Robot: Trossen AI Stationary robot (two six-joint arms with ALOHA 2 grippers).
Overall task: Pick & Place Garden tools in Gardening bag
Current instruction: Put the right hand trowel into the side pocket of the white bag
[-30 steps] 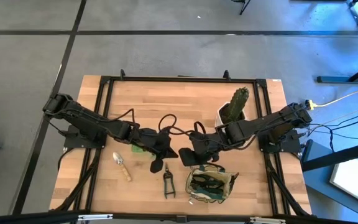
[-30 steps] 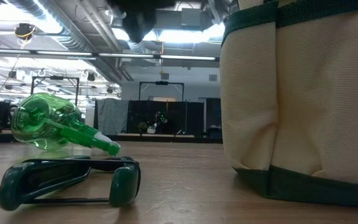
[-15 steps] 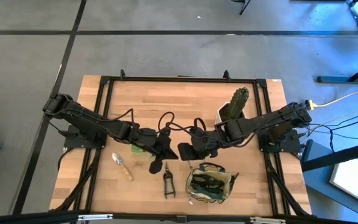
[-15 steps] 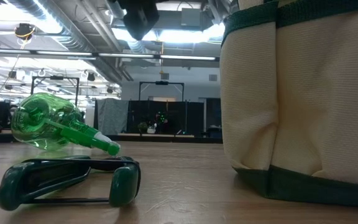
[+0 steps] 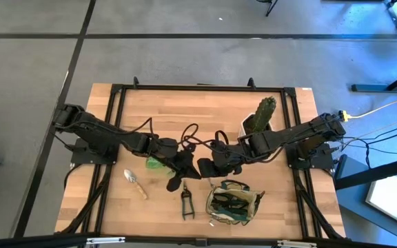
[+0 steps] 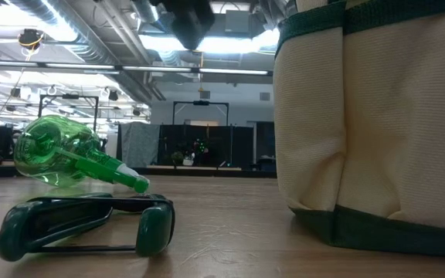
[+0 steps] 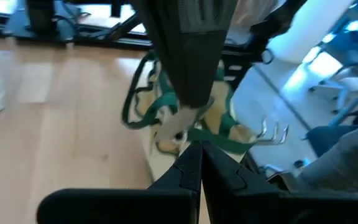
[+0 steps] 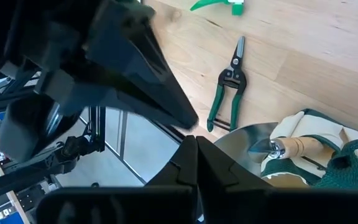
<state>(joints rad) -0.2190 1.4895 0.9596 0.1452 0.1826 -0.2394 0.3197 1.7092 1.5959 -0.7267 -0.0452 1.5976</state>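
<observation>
My left gripper (image 5: 188, 169) and right gripper (image 5: 204, 167) hover tip to tip above the table's middle, both shut and empty. The green spray bottle (image 5: 157, 164) lies on its side under my left arm. Pruning shears (image 5: 186, 203) with green handles (image 6: 83, 224) lie flat near the front edge. A silver trowel (image 5: 135, 182) with a wooden handle lies to their left. The khaki gardening bag (image 5: 234, 203) stands at the front right. A second trowel (image 8: 247, 142) lies with its handle (image 8: 297, 147) over the bag's opening, its blade jutting past the rim toward the shears.
A cactus in a white pot (image 5: 260, 117) stands at the back right, beside my right arm. Black cables loop above the table's middle (image 5: 185, 134). Bare wood lies at the far side and the front left corner.
My left gripper has moved a little toward the table's front edge, still shut. More of the spray bottle now shows from under the left arm.
</observation>
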